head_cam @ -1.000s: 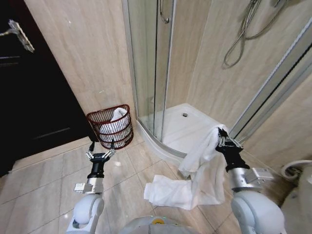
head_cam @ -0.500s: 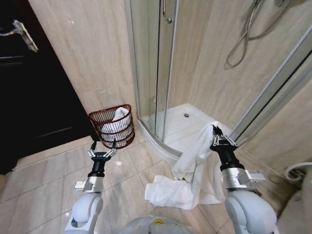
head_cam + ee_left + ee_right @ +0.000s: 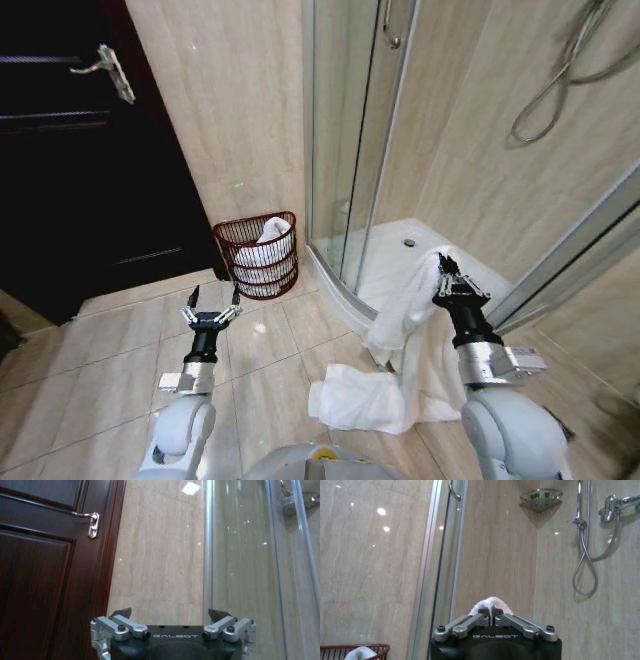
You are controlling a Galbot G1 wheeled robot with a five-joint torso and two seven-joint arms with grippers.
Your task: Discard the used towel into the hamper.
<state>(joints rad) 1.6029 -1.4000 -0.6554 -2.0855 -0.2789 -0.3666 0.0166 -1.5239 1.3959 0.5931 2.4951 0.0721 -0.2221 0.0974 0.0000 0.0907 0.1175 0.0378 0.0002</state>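
Note:
A large white used towel (image 3: 400,345) hangs from my right gripper (image 3: 446,277), which is shut on its top corner; the rest trails down onto the tile floor in front of me. In the right wrist view a tuft of the towel (image 3: 492,602) pokes out above my right gripper (image 3: 493,614). The hamper (image 3: 260,254), a dark reddish-brown open-weave basket with white cloth inside, stands against the wall beside the shower door, ahead and to the left. Its rim (image 3: 350,649) also shows in the right wrist view. My left gripper (image 3: 211,303) is held upright, open and empty; in its wrist view it (image 3: 170,614) faces the wall.
A dark wooden door (image 3: 70,160) with a metal handle (image 3: 110,68) fills the left side. A glass shower enclosure (image 3: 350,140) with a raised white tray (image 3: 400,260) stands ahead on the right. Beige tile floor (image 3: 90,370) lies open between me and the hamper.
The whole view has shifted right, so the camera turned left; hamper and door now sit nearer the centre. My right gripper still holds the towel up; left arm keeps its pose.

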